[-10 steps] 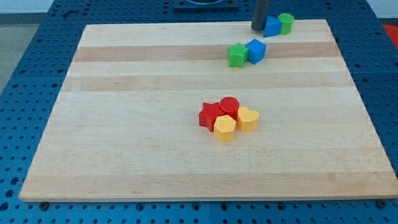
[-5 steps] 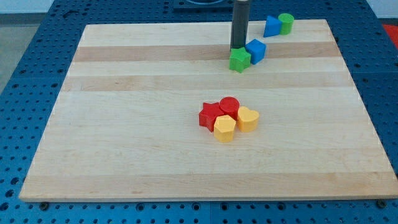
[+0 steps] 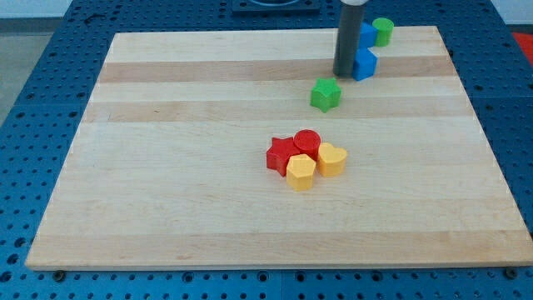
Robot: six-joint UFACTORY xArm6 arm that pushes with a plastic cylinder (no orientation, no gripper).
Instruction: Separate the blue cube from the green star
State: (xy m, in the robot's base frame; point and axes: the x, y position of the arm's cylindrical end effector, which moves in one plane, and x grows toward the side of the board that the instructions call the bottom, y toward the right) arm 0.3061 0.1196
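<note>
The blue cube [image 3: 364, 63] sits near the top of the wooden board [image 3: 208, 192], right of centre. The green star [image 3: 326, 94] lies below and to the left of it, with a clear gap between the two. My tip [image 3: 344, 72] stands against the blue cube's left side, above and to the right of the green star.
A second blue block [image 3: 367, 34] and a green cylinder [image 3: 383, 31] sit together at the board's top edge, partly behind the rod. A red star [image 3: 281, 154], red cylinder [image 3: 306, 142], yellow hexagon [image 3: 301, 173] and yellow heart [image 3: 331, 158] cluster at the board's centre.
My tip moved from the top blocks down between the green star and blue cube. The star slid down, the cube right and up; they no longer touch.
</note>
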